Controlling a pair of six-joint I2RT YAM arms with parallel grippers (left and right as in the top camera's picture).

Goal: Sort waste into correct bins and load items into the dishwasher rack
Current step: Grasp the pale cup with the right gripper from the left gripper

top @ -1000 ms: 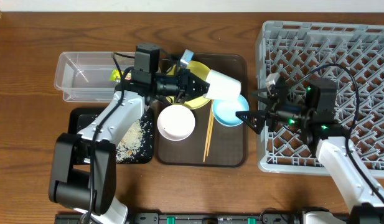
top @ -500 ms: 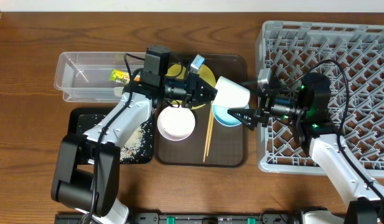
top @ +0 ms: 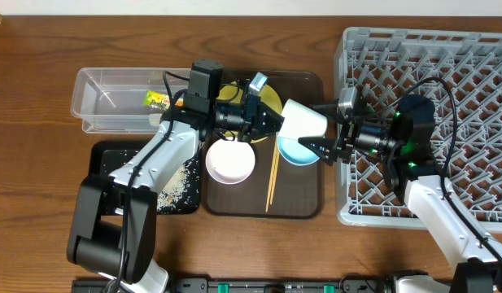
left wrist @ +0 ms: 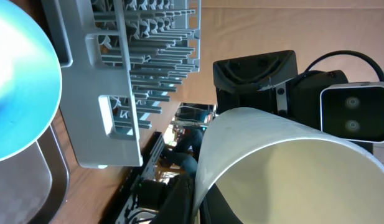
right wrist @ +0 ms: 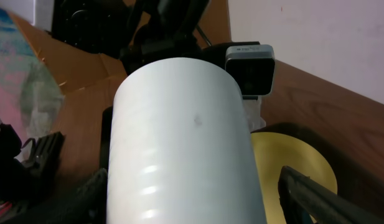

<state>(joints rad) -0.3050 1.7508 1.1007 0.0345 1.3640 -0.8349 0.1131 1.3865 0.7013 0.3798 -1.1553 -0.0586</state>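
The grey rack (top: pixel 429 49) is sitting beneath and behind the right gripper (top: pixel 320 126), which is reaching out past the rack's left edge. The brown tray (top: pixel 299 203) is lying under both tools, where they are meeting. The clear tub (top: pixel 96 85) is resting well to the left of the left gripper (top: pixel 271 120), behind its arm, and the black tray (top: pixel 104 155) is lying beneath that arm's elbow. The yellow plate (top: pixel 271 99) is sitting on the brown tray directly under the left gripper. The white bowl (top: pixel 229 160) is sitting just in front of the left gripper, and the blue bowl (top: pixel 293 151) is lying beneath the right gripper's lower finger. The left gripper is clamping the rim of the pale cup (top: pixel 303 120), holding it on its side in the air, base pointing toward the right gripper. The right gripper is standing wide, its fingers straddling the cup's base end with a sliver of space showing on each side in the wrist view. The chopsticks (top: pixel 272 175) are lying between the two bowls, in front of the cup. The wrapper (top: pixel 157 99) is sitting inside the clear tub, and rice grains (top: pixel 173 183) are lying scattered in the black tray.
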